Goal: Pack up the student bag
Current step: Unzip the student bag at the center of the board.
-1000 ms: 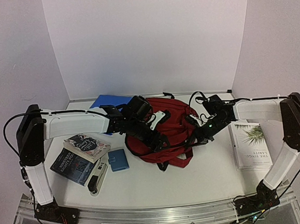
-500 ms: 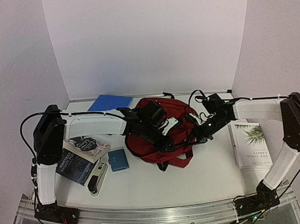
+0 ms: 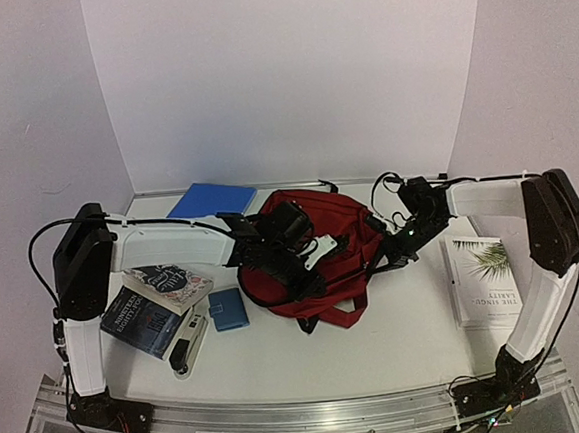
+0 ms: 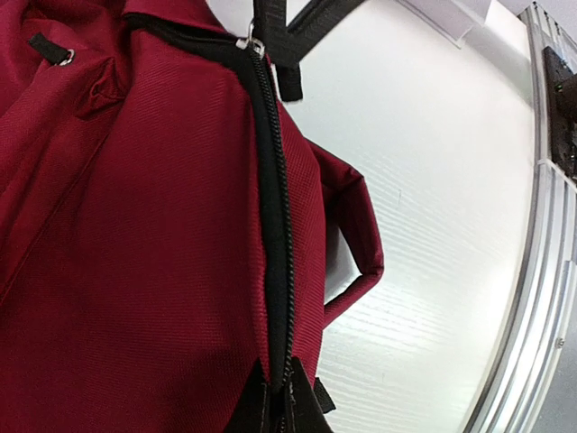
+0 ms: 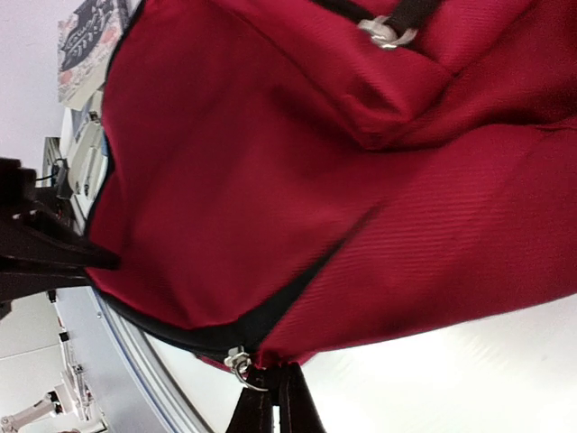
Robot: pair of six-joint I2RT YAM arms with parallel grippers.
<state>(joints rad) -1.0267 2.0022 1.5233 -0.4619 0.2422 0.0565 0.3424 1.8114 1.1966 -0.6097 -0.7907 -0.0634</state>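
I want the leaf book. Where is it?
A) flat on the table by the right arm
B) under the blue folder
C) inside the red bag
A: the leaf book lies flat on the table beside the right arm, outside the student bag.

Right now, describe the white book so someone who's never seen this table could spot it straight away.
Find the dark red student bag at the centre. To its right, near the table edge, the white book lies flat, alone. Only it has a white cover with a green palm leaf; the stacked books left of the bag are darker.
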